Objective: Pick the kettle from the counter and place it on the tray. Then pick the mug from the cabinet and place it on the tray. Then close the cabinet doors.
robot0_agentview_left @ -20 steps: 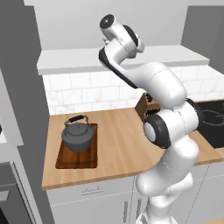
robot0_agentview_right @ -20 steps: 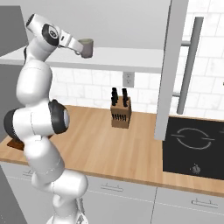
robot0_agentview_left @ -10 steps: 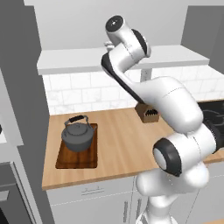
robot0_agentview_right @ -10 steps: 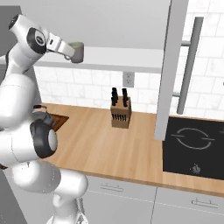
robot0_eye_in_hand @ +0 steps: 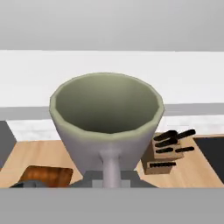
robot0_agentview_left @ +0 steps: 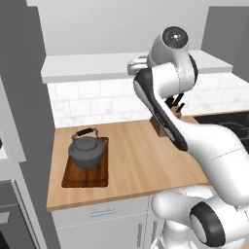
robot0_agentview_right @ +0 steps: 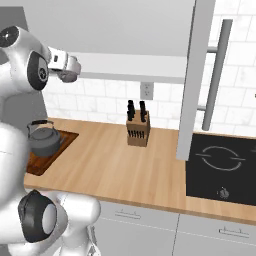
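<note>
Robot arm carrying a mug above the kitchen desk

The tool (robot0_eye_in_hand: 109,181) is gripping the grey-green mug (robot0_eye_in_hand: 107,124) by its handle, while the kettle (robot0_agentview_left: 86,150) is sitting on the tray (robot0_agentview_left: 73,177).

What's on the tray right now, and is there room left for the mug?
The kettle sits on the far end of the tray; the near end shows bare wood. The patch under the kettle is covered. The mug is in the gripper, held high above the counter.

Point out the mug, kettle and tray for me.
mug (robot0_eye_in_hand: 107,116), hand view, inner wall.
kettle (robot0_agentview_left: 86,151), left base view, round body.
tray (robot0_agentview_left: 83,179), left base view, bare floor in front of the kettle.
</note>
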